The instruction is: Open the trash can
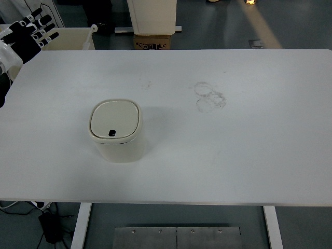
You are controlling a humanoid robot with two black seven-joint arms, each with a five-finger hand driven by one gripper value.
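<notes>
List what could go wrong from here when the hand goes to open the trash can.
1. The left hand hovers at the table's far left corner, well away from the trash can, so a long reach may arrive misaligned.
2. The dark button on the closed lid is small; open fingers could miss it.
3. The can stands free on the table; an off-centre push might slide or tip it.

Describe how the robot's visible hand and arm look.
Only the left hand shows, at the top-left corner: black palm and black fingers banded with white segments at the joints. A white wrist casing sits behind it at the picture's left edge. No right arm appears.
</notes>
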